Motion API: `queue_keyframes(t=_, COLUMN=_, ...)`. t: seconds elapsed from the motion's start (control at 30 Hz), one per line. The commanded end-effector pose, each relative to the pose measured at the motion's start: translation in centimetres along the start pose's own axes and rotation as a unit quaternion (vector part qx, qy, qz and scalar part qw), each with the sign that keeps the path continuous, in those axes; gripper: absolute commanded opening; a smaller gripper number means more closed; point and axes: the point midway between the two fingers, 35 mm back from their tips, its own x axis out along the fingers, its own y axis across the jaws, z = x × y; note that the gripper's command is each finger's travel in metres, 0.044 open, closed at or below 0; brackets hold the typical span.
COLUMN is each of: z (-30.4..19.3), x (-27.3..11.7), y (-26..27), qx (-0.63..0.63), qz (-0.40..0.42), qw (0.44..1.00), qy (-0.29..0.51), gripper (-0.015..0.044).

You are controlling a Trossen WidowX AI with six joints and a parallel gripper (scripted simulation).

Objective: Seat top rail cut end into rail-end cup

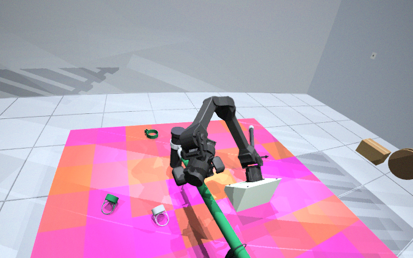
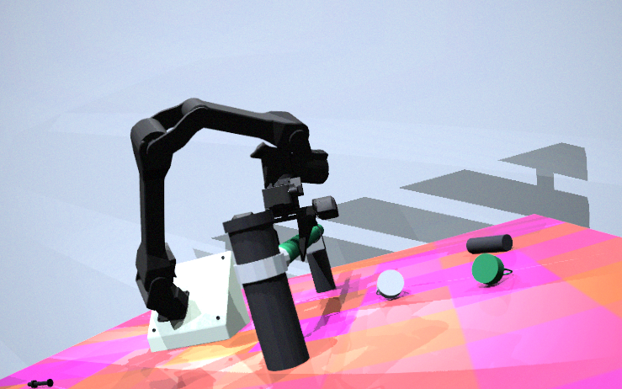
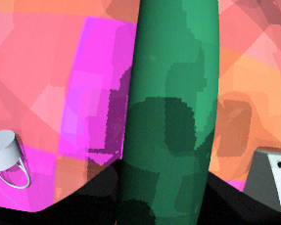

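Observation:
My gripper (image 1: 198, 172) (image 2: 302, 242) (image 3: 157, 169) is shut on the green rail (image 1: 219, 215) (image 2: 298, 243) (image 3: 171, 98), with a finger on each side. The big dark post (image 1: 175, 158) (image 2: 279, 318) stands upright. Its light grey brace band (image 2: 261, 269) is high on it, a little below the post cap (image 1: 177, 131) (image 2: 247, 222). The grey rail-end cup (image 1: 179, 153) (image 2: 286, 256) faces the rail, and the rail's end meets it; how deep it sits is not visible. The rail's far part passes through the thin loop (image 1: 244, 245) over the small post (image 2: 321, 273).
A white loop cap (image 1: 158, 210) (image 2: 390, 283) (image 3: 4, 149) and a green loop cap (image 1: 110, 198) (image 2: 486, 269) lie on the mat. A green band (image 1: 152, 137) lies farther back. A dark cylinder (image 2: 489, 243) lies behind the caps. The arm's pale wedge base (image 1: 256, 196) (image 2: 197, 309) stands beside the rail.

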Motion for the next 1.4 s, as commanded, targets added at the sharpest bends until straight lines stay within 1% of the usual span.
queue_keyframes(t=0.0, z=0.6, x=-0.3, y=0.4, qx=0.004, qz=0.01, qw=1.0, qy=-0.004, gripper=0.0)
queue_keyframes(t=1.37, z=2.0, x=-0.1, y=0.4, qx=0.004, qz=0.01, qw=1.0, qy=-0.004, gripper=0.0)
